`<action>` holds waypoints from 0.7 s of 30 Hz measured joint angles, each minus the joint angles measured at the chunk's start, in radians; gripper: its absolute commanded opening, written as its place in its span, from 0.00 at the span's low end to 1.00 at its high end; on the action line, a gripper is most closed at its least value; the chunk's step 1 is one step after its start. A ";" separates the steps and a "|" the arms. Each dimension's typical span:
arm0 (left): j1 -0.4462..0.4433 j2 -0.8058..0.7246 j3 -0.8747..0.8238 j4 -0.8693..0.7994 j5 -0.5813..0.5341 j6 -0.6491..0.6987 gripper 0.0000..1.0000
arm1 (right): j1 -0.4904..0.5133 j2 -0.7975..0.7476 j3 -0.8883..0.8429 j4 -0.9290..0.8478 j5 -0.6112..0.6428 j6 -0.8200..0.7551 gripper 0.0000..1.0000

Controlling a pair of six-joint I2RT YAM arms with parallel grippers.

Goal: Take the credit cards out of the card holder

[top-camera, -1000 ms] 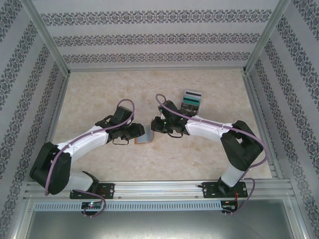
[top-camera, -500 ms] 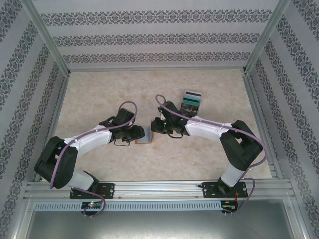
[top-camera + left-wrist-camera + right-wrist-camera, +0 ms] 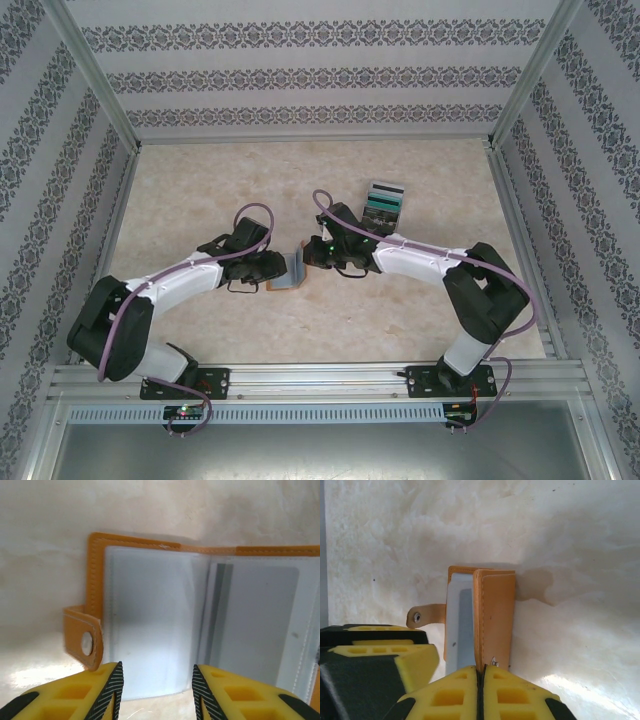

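The orange-tan card holder lies open on the table between both grippers. In the left wrist view its clear inner pockets face me, and a grey credit card sits inside the right pocket. The snap tab hangs at the left. My left gripper is open just in front of the left pocket's near edge, with nothing between its fingers. My right gripper is shut on the edge of the orange cover and holds that half upright. A grey card shows behind the cover.
A clear box with teal and black contents stands behind the right gripper. The left gripper's yellow finger shows close to the holder in the right wrist view. Patterned walls enclose the marbled table.
The right gripper has closed on the holder's raised right half. The left arm has shifted slightly toward the holder.
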 measured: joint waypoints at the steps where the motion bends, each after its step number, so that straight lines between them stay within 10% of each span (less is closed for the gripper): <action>1: 0.004 -0.014 0.000 -0.007 -0.010 0.000 0.42 | 0.000 -0.003 0.004 -0.018 0.010 0.000 0.00; 12: 0.024 -0.105 -0.028 -0.076 -0.106 -0.031 0.42 | 0.001 -0.023 0.030 -0.090 0.055 0.000 0.00; 21: 0.024 -0.086 -0.028 -0.006 0.019 -0.034 0.37 | -0.011 -0.023 -0.011 -0.020 0.030 0.009 0.00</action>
